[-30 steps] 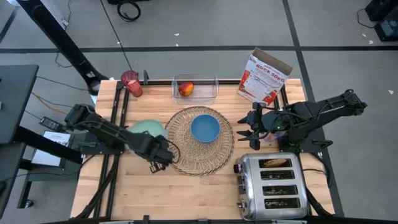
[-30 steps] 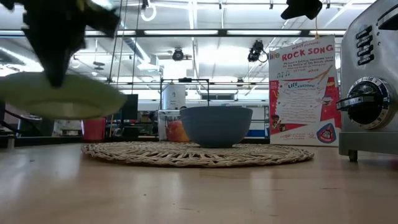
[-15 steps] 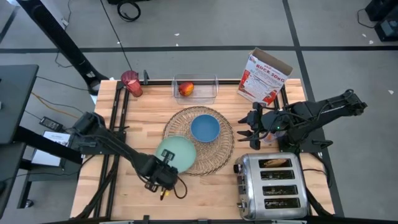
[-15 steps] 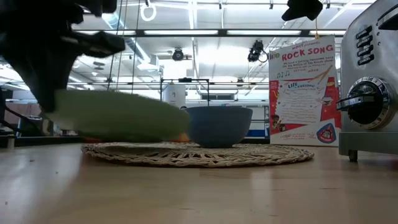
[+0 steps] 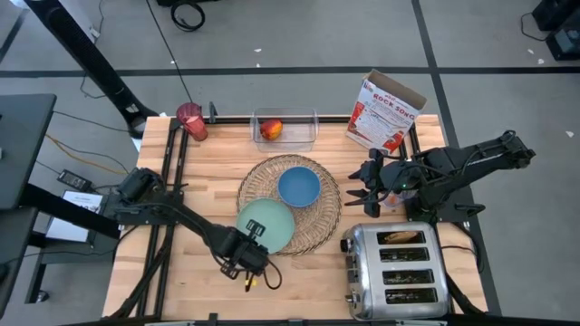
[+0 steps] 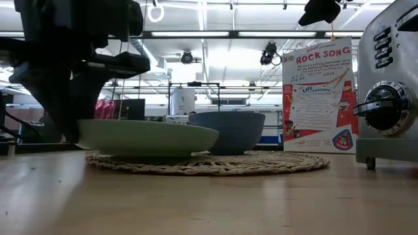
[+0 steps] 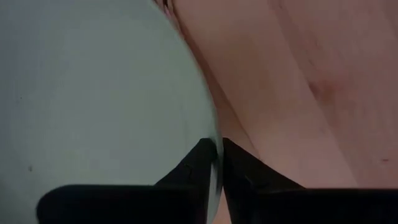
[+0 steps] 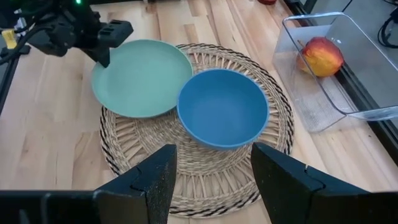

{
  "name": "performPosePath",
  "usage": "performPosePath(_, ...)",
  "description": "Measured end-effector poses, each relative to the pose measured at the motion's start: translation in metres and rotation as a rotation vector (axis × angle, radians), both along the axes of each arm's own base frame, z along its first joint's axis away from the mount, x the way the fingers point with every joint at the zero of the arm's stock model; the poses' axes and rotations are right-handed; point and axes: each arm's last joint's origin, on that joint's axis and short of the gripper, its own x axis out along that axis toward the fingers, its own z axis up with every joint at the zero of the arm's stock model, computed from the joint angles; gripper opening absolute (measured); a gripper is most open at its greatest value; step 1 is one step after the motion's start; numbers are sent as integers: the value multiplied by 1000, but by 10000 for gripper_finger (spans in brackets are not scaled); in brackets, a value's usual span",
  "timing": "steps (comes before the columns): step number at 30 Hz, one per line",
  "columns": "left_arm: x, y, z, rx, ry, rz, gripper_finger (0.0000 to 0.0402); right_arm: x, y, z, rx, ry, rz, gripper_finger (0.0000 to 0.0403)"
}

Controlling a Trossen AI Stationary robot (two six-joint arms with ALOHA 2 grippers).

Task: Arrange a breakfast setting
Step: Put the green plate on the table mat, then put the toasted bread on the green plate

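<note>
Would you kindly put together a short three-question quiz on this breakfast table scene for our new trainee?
1. True or false: the mint-green plate lies partly on the woven placemat, beside the blue bowl.
2. Where is the apple?
A. in the blue bowl
B. in the clear tub at the table's far edge
C. on the plate
3. Fill in: the left gripper has its fingers at the rim of the ____, while the right gripper waits, open, beside the placemat near the toaster.

Key: 1 true; 2 B; 3 plate.
</note>
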Motion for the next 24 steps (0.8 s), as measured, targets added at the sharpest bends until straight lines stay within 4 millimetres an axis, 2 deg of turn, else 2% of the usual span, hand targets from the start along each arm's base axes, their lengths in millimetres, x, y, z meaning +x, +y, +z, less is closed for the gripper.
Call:
performPosePath(6, 2, 4, 0, -21, 10, 44, 85, -1, 2, -1, 48, 29, 50, 213)
performPosePath(11, 5, 0, 16, -61, -16, 83, 124, -6, 7, 21, 78, 76, 90, 213)
performPosePath(17, 4, -2, 51, -174, 13, 151, 166, -20, 20, 44, 183, 256, 178, 213)
performPosePath(20, 2, -3, 77, -254, 24, 236, 173, -31, 32, 43, 231, 376, 227, 213)
performPosePath(24, 7, 6, 111, -397, -64, 397, 173, -45, 48, 41, 267, 460, 312, 213)
